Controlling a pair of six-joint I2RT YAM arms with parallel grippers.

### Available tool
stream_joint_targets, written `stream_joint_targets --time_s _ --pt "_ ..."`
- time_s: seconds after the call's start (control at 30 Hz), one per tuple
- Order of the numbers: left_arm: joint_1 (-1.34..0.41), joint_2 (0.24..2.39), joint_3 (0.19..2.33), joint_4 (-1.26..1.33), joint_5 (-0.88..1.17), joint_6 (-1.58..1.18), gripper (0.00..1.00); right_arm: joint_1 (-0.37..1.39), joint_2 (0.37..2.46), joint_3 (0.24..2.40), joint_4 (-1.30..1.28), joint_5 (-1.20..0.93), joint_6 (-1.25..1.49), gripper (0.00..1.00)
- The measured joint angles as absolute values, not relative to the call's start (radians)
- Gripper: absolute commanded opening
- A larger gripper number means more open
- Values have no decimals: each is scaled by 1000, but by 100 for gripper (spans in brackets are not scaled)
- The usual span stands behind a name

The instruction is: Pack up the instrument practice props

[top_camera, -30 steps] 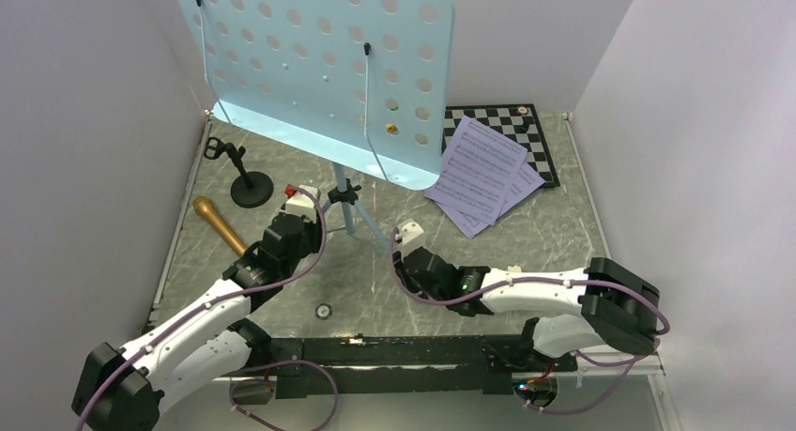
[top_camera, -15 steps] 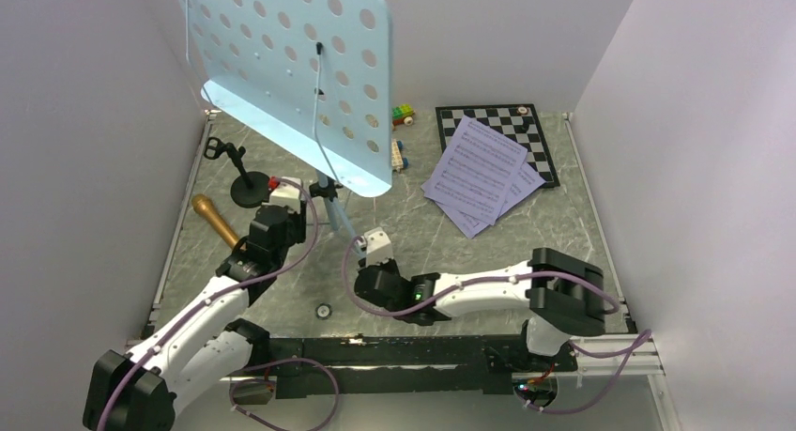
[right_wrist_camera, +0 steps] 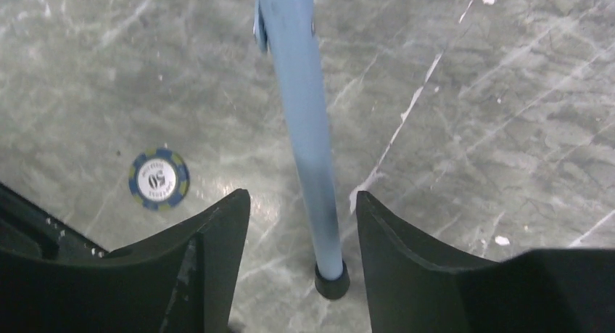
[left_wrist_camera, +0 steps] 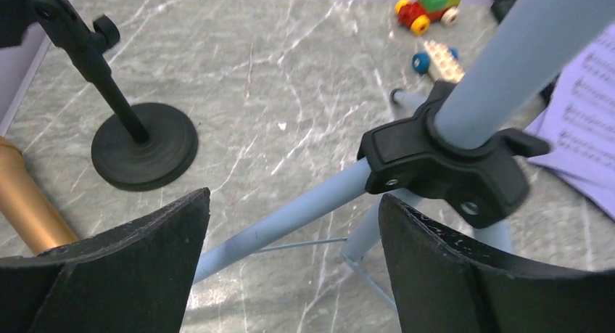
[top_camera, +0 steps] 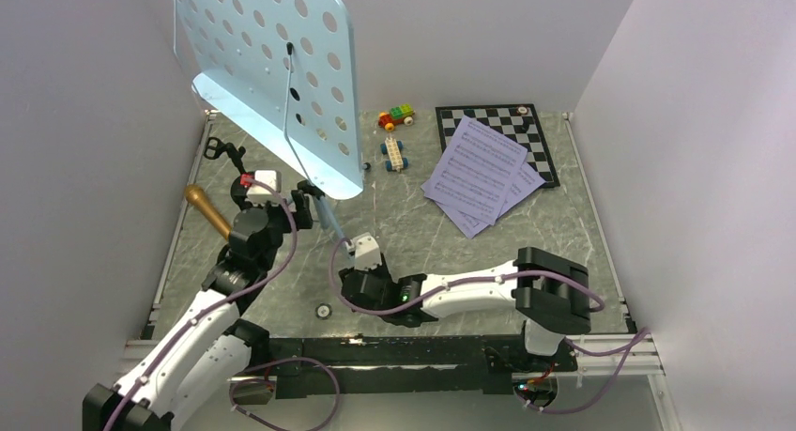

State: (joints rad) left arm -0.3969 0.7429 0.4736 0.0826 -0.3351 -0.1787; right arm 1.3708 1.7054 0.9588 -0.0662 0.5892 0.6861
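- The left gripper [left_wrist_camera: 294, 202] stands wide open and holds nothing. Its two black fingers [left_wrist_camera: 138, 253] flank one slanting leg of the light-blue tripod music stand with a hole-punched desk [top_camera: 272, 74], the leg crossing the opening and passing behind the left finger.
- Just beyond those fingers we see the stand's black plastic leg hub [left_wrist_camera: 442, 170], where the thick blue pole rises up and to the right.
- The right gripper [right_wrist_camera: 301, 196] is partly open and also grips nothing. Another blue leg runs down between its fingers, with a sliver of table showing on both sides.
- That leg's black rubber foot [right_wrist_camera: 331, 282] lies low between the right fingers; we cannot tell whether it touches the table.
- From above, the stand leans, its desk tipped high towards the back left corner.
- The small black round-based mic stand [left_wrist_camera: 143, 144] is upright just left of the left gripper, and the gold-brown microphone [top_camera: 211, 213] lies beside it on the grey marble-patterned table [top_camera: 526, 234].
- The white sheet-music pages [top_camera: 479, 173] lie well to the right, overlapping the edge of the black-and-white chessboard [top_camera: 512, 121].
- The colourful toy brick car [top_camera: 396, 118] sits near the back wall.
- A small blue-and-white round chip [right_wrist_camera: 158, 178] lies left of the right gripper.
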Motion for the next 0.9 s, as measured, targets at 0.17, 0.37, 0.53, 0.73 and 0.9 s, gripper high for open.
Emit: stream_joint_targets --time_s 0.17,0.37,0.53,0.73,0.9 --pt "-397 618 482 39 -314 -200 91 1376 1638 945 -134 556 703 69" --pt "-397 404 452 75 -212 -199 97 1338 1384 858 -148 489 692 69" --pt "-393 392 444 218 -65 -197 98 1083 1127 739 -57 265 677 68" --pt "-339 584 476 343 103 -227 93 935 1076 761 -20 54 601 68" --pt "-254 660 498 411 183 -264 87 914 1127 821 4 -63 553 66"
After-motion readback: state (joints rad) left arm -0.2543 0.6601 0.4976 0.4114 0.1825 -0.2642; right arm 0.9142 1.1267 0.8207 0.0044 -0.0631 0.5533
